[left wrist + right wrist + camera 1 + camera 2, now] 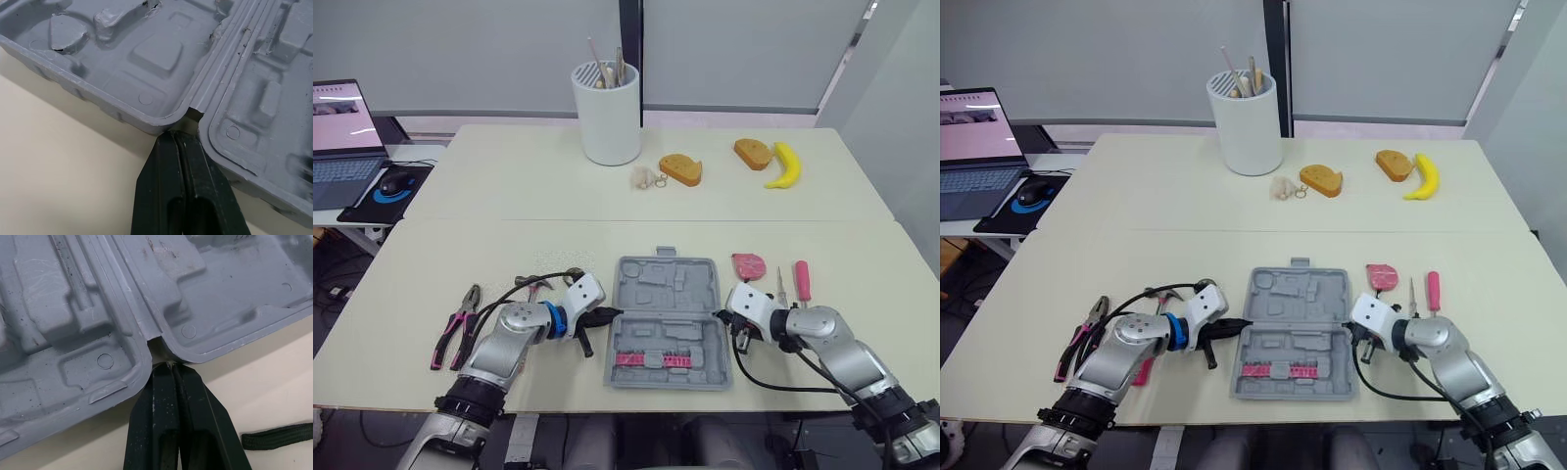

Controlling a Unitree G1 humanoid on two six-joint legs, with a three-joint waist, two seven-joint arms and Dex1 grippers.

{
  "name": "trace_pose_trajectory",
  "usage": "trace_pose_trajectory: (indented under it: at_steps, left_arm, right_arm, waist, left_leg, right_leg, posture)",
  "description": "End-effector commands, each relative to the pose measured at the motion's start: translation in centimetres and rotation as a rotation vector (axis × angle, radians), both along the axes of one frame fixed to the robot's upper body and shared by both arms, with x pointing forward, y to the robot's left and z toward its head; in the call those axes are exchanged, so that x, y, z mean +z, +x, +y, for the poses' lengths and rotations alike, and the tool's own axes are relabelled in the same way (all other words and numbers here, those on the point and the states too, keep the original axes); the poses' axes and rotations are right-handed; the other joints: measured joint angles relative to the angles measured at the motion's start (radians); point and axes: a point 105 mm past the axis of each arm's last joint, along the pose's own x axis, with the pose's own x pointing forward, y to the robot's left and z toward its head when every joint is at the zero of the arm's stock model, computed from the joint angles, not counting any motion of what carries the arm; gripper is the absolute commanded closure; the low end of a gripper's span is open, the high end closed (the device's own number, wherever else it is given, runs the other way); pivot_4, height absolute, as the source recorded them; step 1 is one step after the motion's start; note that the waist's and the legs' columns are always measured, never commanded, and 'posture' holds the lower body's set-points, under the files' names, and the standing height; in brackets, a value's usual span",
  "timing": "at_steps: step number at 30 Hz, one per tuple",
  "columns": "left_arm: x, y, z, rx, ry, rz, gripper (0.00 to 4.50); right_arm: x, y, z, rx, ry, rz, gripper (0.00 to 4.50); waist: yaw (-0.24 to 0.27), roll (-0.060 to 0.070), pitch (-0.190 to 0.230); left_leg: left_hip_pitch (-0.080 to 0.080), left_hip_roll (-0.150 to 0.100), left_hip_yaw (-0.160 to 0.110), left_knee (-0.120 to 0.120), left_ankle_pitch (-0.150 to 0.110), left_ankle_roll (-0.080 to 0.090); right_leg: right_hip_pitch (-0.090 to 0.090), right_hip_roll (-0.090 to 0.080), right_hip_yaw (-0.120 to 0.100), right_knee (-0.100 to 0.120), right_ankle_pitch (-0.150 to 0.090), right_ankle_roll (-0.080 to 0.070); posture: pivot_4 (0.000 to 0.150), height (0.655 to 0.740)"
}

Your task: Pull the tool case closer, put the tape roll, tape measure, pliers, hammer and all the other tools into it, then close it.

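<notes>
The grey tool case [666,318] lies open and flat near the table's front edge, with pink bits [651,359] in its near half. My left gripper [615,314] is shut at the hinge notch [193,113] on the case's left side. My right gripper [722,313] is shut at the hinge notch [155,346] on the right side. Pink-handled pliers [455,338] lie left of my left arm, which partly hides a hammer [536,286]. A pink tape measure [749,265], a thin tool [781,289] and a pink-handled screwdriver [802,280] lie right of the case.
At the back stand a white holder with utensils [608,113], two bread pieces [681,169] [753,153], a banana [784,166] and a small keyring [646,177]. A laptop [342,137] and mouse [396,180] sit on a side desk at far left.
</notes>
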Motion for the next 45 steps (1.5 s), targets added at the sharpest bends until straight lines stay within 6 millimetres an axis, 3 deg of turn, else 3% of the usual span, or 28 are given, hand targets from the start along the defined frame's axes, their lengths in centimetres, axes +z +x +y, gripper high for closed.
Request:
trace_pose_trajectory:
  at_steps: [1,22,45]
  left_arm:
    - [0.8,-1.2,-1.2,-0.081,-0.018,-0.012,4.50]
    - [0.0,-4.0,-0.6,-0.127,0.016,0.064,4.50]
    - [-0.4,-5.8,-0.2,-0.158,0.036,0.126,4.50]
  right_arm:
    - [0.3,-1.4,1.6,0.071,0.040,0.029,4.46]
    - [-0.5,-4.9,1.7,0.129,0.028,0.156,4.46]
    - [-1.0,-6.5,1.7,0.166,0.014,0.224,4.46]
  waist:
    - [0.000,0.000,0.000]
    - [0.001,0.000,0.000]
    - [0.002,0.000,0.000]
  left_leg:
    - [0.000,0.000,0.000,0.000,0.000,0.000]
    - [0.000,0.000,-0.001,0.000,0.000,0.000]
    - [0.000,0.000,-0.001,0.000,0.000,0.000]
  right_leg:
    - [0.000,0.000,0.000,0.000,0.000,0.000]
    - [0.000,0.000,0.000,0.000,0.000,0.000]
    - [0.000,0.000,0.000,0.000,0.000,0.000]
  posture:
    - [0.150,0.7400]
    - [0.150,0.7400]
    - [0.150,0.7400]
